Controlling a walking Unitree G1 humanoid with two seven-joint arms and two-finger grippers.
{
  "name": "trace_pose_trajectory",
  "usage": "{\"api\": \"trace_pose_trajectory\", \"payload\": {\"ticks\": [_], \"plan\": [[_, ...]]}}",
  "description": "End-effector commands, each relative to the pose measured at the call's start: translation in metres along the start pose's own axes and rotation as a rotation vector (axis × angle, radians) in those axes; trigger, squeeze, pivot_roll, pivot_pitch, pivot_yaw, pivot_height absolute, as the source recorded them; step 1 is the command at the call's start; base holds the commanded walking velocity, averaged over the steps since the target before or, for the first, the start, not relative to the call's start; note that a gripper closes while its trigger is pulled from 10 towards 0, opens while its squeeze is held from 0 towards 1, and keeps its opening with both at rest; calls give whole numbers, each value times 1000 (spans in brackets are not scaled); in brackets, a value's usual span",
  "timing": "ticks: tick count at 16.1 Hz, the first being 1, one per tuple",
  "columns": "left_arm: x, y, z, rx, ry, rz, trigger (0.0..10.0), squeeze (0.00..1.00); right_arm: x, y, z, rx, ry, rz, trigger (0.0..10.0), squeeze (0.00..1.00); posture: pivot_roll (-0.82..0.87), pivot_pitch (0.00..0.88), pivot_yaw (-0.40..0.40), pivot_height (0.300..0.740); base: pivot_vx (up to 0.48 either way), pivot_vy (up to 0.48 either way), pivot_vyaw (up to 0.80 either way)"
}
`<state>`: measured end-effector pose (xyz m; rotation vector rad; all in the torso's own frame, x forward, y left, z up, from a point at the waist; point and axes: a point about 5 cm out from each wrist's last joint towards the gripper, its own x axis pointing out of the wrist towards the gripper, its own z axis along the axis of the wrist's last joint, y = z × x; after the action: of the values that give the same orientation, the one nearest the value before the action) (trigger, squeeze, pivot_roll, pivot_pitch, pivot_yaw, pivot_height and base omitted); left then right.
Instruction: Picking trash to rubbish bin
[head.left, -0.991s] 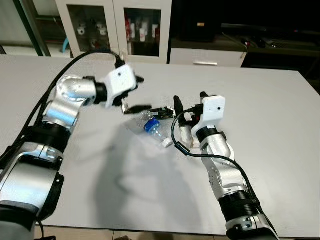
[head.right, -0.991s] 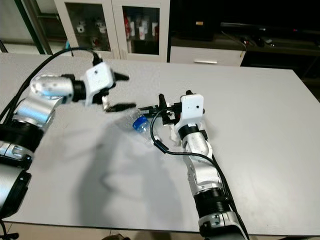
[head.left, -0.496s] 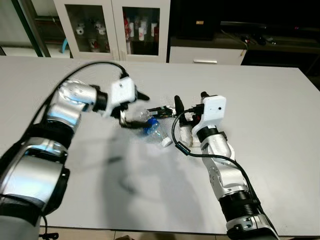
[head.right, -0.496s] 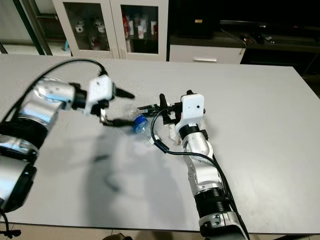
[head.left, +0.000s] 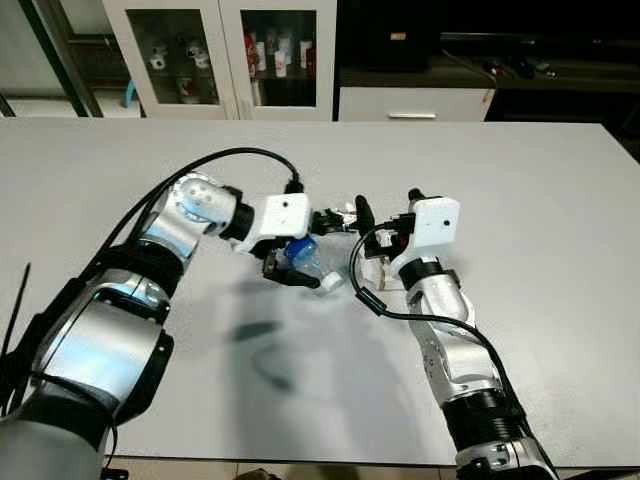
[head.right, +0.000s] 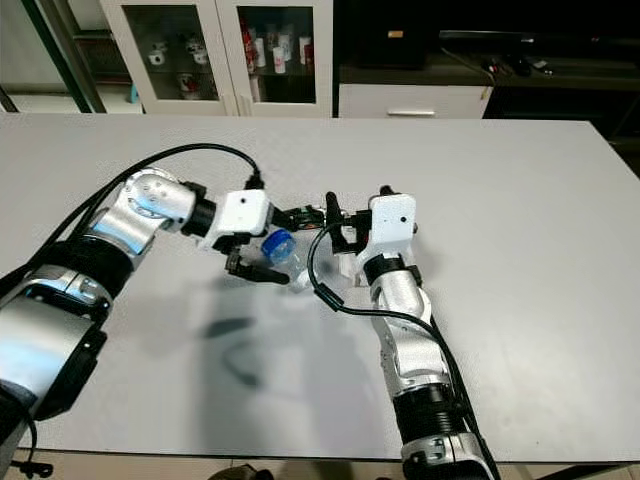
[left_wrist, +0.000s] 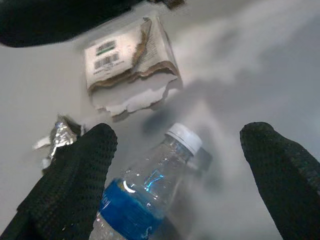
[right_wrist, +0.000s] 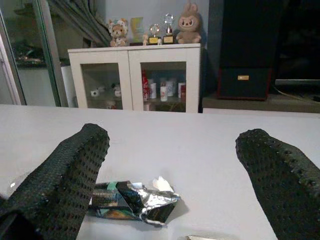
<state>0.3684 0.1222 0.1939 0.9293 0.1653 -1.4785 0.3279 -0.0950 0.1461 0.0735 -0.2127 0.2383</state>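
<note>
My left gripper (left_wrist: 175, 200) is spread wide around the plastic bottle (left_wrist: 145, 192) lying on the table (head.left: 560, 200) — straddling it to pinch; my right gripper (right_wrist: 172, 165), also spread, waits beside the foil wrapper (right_wrist: 132, 200).

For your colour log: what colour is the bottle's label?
Blue, on the clear bottle; clearest in the left wrist view.
</note>
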Motion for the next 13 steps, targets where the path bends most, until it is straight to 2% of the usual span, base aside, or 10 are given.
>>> {"api": "trace_pose_trajectory", "payload": {"ticks": [1,3,5,10,13], "plan": [[0,4,5,61,37,-21,10000,0,-1,-2,4,8,-11,-13,10000,0,-68,23,69,740,0,0,0],[-2,4,4,219,156,-51,10000,0,-3,-3,3,8,-11,-21,10000,0,-67,25,76,740,0,0,0],[-3,4,2,290,230,-57,10000,0,-3,-3,3,9,-11,-22,10000,0,-68,26,83,740,0,0,0],[10,1,1,348,239,-18,10000,0,-5,-2,3,16,-10,-31,10000,0,-79,29,94,740,0,0,0],[19,4,5,351,193,91,10000,0,-6,-3,2,15,-8,-36,10000,0,-81,30,91,740,0,0,0]]}}
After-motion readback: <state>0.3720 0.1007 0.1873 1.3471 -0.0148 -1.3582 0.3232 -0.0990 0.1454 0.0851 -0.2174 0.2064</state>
